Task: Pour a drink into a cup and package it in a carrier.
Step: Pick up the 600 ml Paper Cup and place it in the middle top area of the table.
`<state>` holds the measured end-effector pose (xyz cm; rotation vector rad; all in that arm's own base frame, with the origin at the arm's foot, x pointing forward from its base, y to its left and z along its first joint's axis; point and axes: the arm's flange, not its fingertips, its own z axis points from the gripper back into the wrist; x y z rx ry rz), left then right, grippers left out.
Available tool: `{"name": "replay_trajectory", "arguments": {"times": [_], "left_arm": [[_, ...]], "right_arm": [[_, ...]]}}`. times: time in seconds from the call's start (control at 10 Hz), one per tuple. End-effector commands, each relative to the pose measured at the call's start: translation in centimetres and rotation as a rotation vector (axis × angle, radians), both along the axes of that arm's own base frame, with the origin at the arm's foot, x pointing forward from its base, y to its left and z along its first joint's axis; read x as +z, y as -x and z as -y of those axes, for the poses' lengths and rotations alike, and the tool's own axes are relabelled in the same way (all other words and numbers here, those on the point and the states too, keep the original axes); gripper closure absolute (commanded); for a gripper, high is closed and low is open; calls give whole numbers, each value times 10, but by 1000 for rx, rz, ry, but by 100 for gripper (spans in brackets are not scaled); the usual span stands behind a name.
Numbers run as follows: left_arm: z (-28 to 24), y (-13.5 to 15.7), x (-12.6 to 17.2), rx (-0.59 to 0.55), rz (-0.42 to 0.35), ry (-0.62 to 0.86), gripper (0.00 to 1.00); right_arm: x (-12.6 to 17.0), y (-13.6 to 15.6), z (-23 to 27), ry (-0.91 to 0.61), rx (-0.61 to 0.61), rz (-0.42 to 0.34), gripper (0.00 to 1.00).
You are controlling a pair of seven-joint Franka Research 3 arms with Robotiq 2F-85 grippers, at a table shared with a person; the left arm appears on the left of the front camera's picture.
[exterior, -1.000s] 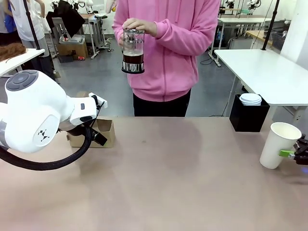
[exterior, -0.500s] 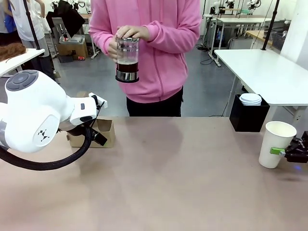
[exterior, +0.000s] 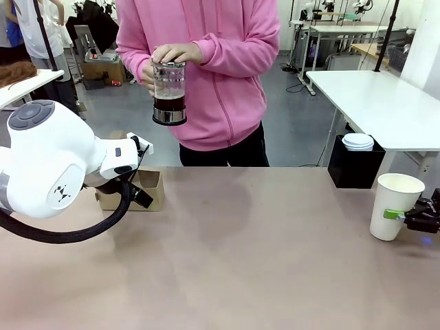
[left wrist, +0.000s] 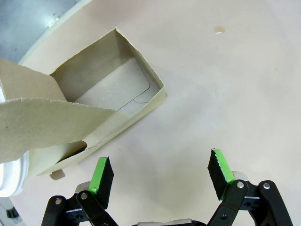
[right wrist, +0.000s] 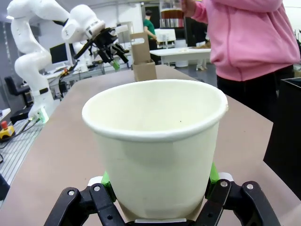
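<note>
Right gripper (right wrist: 160,188) is clamped on the cup (right wrist: 157,146), around the middle of the wall, green pads (right wrist: 107,181) pressed in at 9 and 3 o'clock of the body. In the front view the cup stands upright at 3 o'clock on the table (exterior: 240,261), by the edge.

Cup looks empty: light, thin matte paper, tapered, rolled rim. The wall will dent if you squeeze harder. The base and rim are its stiff parts, but the hold is on the softer wall between them. The taper widens upward, so it should wedge into the jaws on a lift. Expect it top-heavy and sloshy once filled.

Drink (exterior: 169,104) is dark, in the glass jug (exterior: 169,93) with metal frame, in the person's hands (exterior: 175,53) at 12 o'clock, above the far edge. Rigid, fragile, not your grab.

Left gripper (left wrist: 161,174) is spread wide, holding nothing, above bare table just beside the carrier (left wrist: 108,94), at 9 o'clock. Carrier is thin brown cardboard, boxy, open-topped; likely light enough to skid if nudged.
</note>
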<state>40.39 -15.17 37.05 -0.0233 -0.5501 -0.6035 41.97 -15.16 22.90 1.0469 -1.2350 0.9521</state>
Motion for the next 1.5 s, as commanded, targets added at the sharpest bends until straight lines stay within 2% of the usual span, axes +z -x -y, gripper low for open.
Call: {"name": "replay_trajectory", "arguments": {"times": [0.0,0.1,0.2,0.3,0.6,0.9,1.1,1.4], "left_arm": [[0,0,0,-1,0,1,0],[0,0,0,-1,0,1,0],[0,0,0,-1,0,1,0],[0,0,0,-1,0,1,0],[0,0,0,-1,0,1,0],[0,0,0,-1,0,1,0],[0,0,0,-1,0,1,0],[0,0,0,-1,0,1,0]], "right_arm": [[0,-1,-3,2,5,10,20],[0,0,0,0,0,0,20],[21,7,-7,-17,-38,19,20],[44,0,-26,-31,-93,31,20],[93,-30,-90,-73,-193,3,20],[121,-67,-179,-47,-239,-18,20],[116,-107,-227,-29,-274,1,20],[83,-148,-280,-50,-268,-10,20]]}}
